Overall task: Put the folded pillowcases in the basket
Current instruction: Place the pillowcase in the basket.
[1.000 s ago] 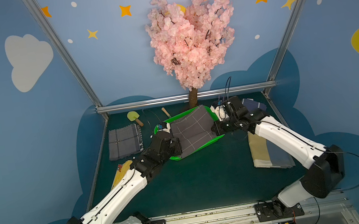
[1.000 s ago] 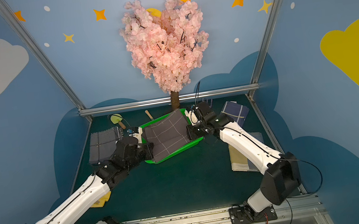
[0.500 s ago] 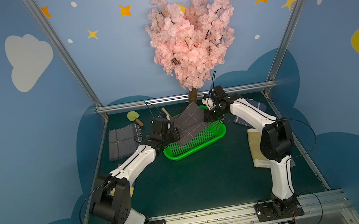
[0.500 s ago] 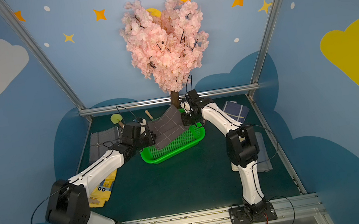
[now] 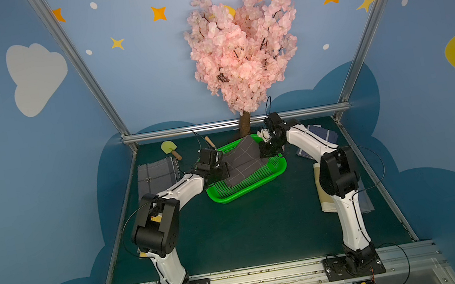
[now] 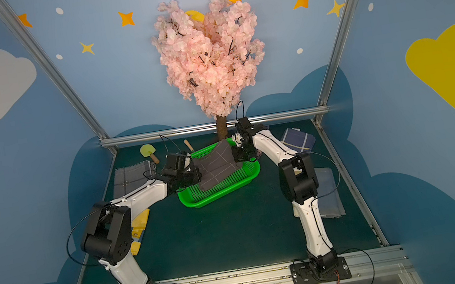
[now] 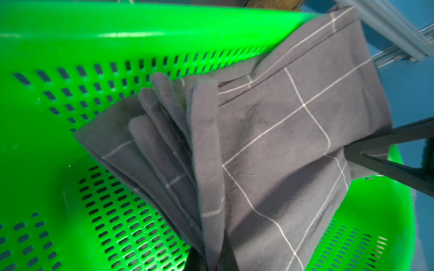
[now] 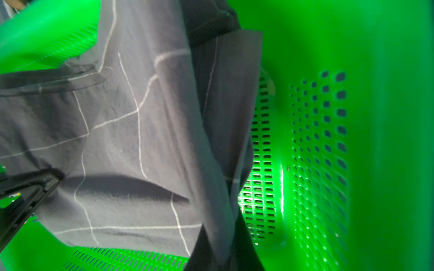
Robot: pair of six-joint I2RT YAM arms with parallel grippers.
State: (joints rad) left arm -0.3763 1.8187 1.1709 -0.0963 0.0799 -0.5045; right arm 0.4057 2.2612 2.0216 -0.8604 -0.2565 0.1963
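The folded pillowcase (image 5: 244, 158) (image 6: 217, 164) is dark grey with thin white grid lines and hangs stretched between both grippers over the basket. The basket (image 5: 247, 193) (image 6: 219, 196) is bright green and perforated. My left gripper (image 5: 223, 170) (image 7: 213, 262) is shut on the cloth's left edge. My right gripper (image 5: 266, 150) (image 8: 220, 258) is shut on its right edge. The left wrist view shows the pillowcase (image 7: 270, 140) with its far edge lying over the basket's back rim (image 7: 117, 35). In the right wrist view the pillowcase (image 8: 129, 140) sags inside the green walls (image 8: 375, 117).
A pink blossom tree (image 5: 240, 54) stands right behind the basket, its trunk (image 5: 245, 123) against the back rail. A grey folded cloth (image 5: 156, 177) and a pale green spade (image 5: 168, 149) lie at the left. A navy cloth (image 5: 319, 136) and beige cloths (image 5: 326, 195) lie at the right.
Both arms have come down and back from a high reach, still gripping the pillowcase. The cloth has dropped from above the basket down into it.
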